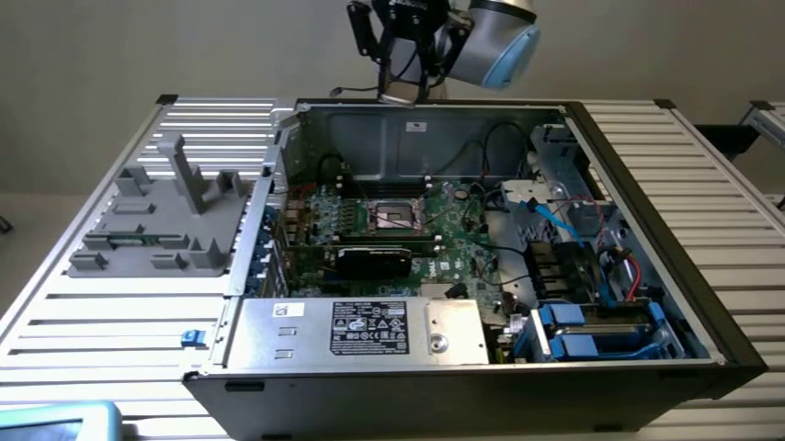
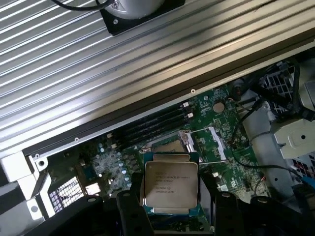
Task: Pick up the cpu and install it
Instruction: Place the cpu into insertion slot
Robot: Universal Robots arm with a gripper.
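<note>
The cpu [image 2: 171, 184], a flat silvery square with printed text and a thin tan rim, sits between my two black fingers [image 2: 132, 212], and my gripper [image 2: 172, 209] is shut on its edges. Below it in the wrist view lies the green motherboard with the open socket [image 2: 184, 142], its metal frame lifted. In the exterior view my gripper [image 1: 403, 84] hangs high over the back wall of the open computer case [image 1: 429, 124], with a small silvery piece, the cpu [image 1: 399, 96], at its tips. The socket [image 1: 399, 217] lies well below, near the middle of the board.
A silver power supply with a black label [image 1: 368, 329] stands at the case's front. A black card [image 1: 374, 260] lies just in front of the socket. Blue drive bays [image 1: 589, 331] and cables fill the exterior view's right. A grey fixture [image 1: 160, 220] rests on the slatted table [image 1: 110, 322].
</note>
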